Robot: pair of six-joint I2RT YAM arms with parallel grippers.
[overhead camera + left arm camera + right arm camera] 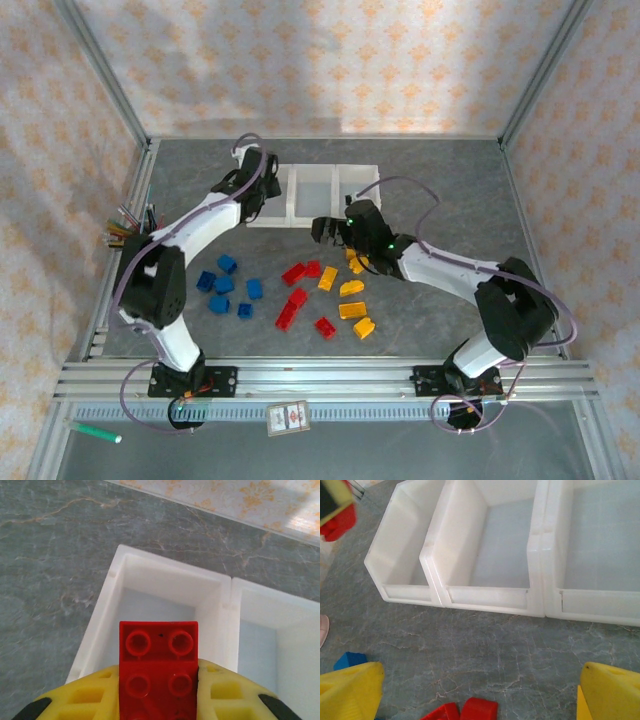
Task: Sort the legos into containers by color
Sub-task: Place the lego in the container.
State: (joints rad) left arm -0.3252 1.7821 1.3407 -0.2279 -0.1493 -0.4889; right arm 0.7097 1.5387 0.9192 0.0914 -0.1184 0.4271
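The left gripper is at 11 o'clock on the table, over the leftmost of the 3 containers. Its jaws are clenched on a red brick. In the left wrist view the brick is glossy moulded plastic, 2 studs wide, each stud a raised ring. It juts out from between yellow lattice-patterned fingers, directly above that bin's open mouth.

The containers are oblong, smooth, translucent white plastic with thick rims, joined as 1 row. All 3 have bare floors in the right wrist view.

The right gripper is at the table's centre, just in front of the middle bin. Its jaws are released and wide apart, with nothing between the yellow fingers.

The rest of the legos lie on the grey marbled tabletop:
- blue bricks at 8 o'clock
- red bricks at 6 o'clock
- orange-yellow bricks, some wedge-shaped, at 5 o'clock

A small printed card lies on the near rail, and its print is too small to read.
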